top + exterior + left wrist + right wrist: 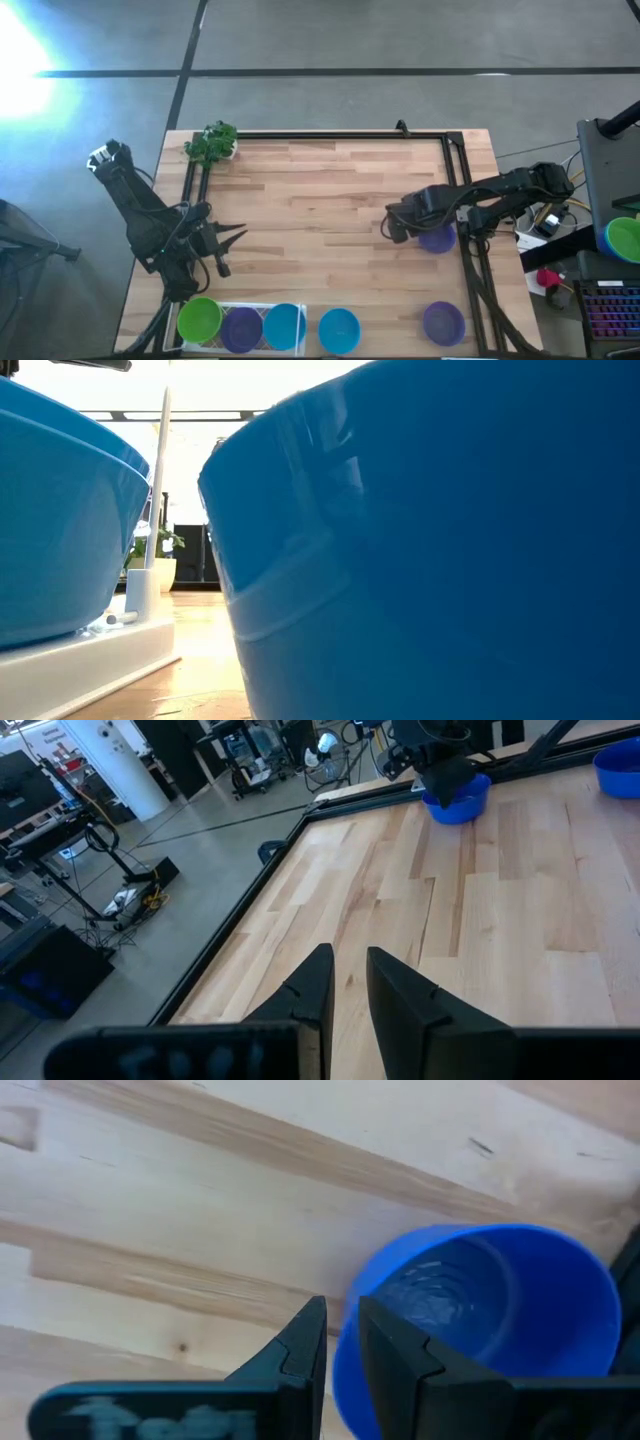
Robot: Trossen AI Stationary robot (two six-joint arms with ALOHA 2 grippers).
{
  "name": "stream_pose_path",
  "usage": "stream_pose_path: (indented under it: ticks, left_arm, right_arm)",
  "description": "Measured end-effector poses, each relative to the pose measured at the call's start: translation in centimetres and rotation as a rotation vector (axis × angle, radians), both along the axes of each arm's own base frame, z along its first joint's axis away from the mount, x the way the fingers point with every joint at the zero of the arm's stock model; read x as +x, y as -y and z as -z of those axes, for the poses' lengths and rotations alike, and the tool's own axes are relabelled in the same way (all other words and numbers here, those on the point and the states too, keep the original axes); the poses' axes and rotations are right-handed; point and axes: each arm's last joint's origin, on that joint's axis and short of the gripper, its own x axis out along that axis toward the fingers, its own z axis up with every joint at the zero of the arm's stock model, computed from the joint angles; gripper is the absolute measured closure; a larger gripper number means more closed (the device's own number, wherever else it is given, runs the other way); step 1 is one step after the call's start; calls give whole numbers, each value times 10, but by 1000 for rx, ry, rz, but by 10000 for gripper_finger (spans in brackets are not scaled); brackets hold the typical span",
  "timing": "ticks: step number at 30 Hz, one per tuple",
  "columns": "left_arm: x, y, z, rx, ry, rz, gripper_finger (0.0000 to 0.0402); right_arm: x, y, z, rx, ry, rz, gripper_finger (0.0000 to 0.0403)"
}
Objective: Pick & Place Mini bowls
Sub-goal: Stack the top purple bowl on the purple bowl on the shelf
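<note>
The left gripper [237,238] hovers over bare wood at the table's [330,200] left, its jaws a narrow slit apart and holding nothing. Along the near edge, a green bowl [199,318], a purple bowl [241,329] and a blue bowl [284,326] sit in a white tray [110,650], largely hidden beneath them. Another blue bowl [339,330] stands just right of the tray and blocks most of the low view. Farther right, the right gripper [342,1342] is at the rim of a purple bowl [437,238], which the arm partly covers. One more purple bowl [443,323] sits near the right corner.
</note>
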Motion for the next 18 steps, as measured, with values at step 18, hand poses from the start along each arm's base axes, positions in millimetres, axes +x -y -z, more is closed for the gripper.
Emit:
stream_pose_path:
  ticks: [18]
  left_arm:
    - [0,0,0,-6,-9,6,344]
  right_arm:
    - [-1,-2,-7,-51,-24,105,344]
